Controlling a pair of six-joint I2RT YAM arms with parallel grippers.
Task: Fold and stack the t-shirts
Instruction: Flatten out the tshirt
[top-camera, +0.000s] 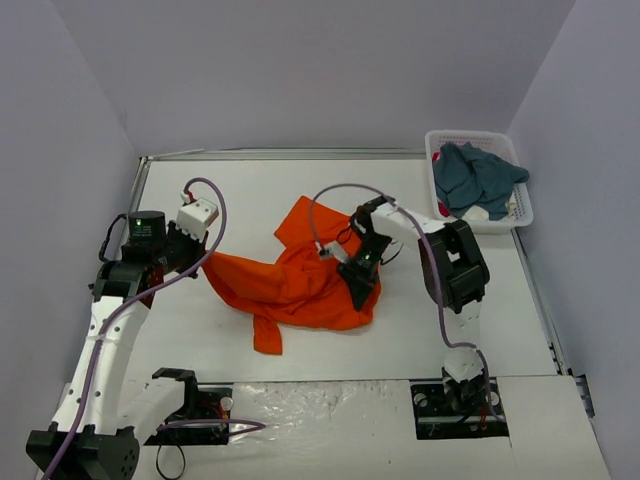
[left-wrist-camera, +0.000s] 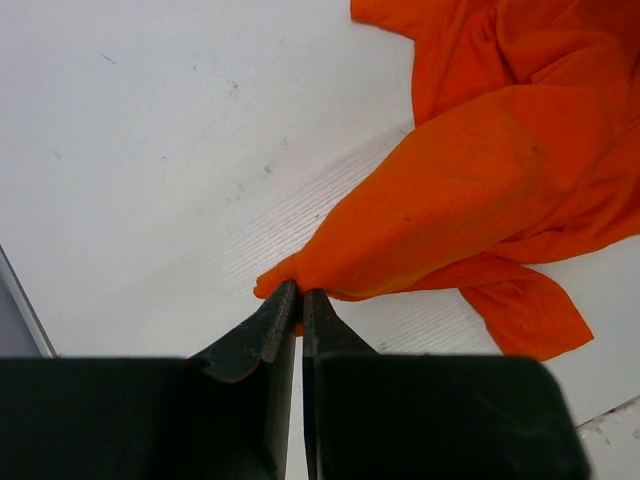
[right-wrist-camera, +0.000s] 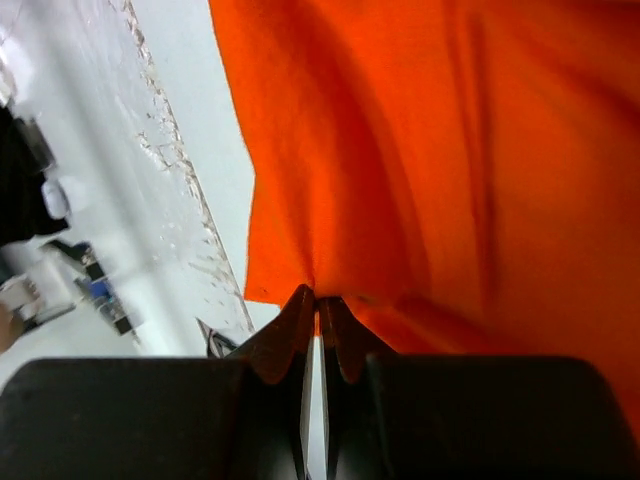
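The task is only just beginning. The left end effector (left-wrist-camera: 298, 302) is pinching a corner of the orange t-shirt (top-camera: 300, 280) with its jaws closed. The cloth is fanning out ahead of it and toward the right end effector (right-wrist-camera: 318, 308). That one is clamping shut on the shirt's near edge, with the bulk of the fabric lying beyond its fingertips. Between the two, the shirt is lying crumpled on the counter (top-camera: 250, 190), not yet spread flat, and no fold is showing. The teal t-shirt (top-camera: 478, 178) is sitting bunched in the white basket (top-camera: 465, 134), well apart from both end effectors, out beyond the right one. By my reading, flattening, folding both shirts and stacking them are all remaining.
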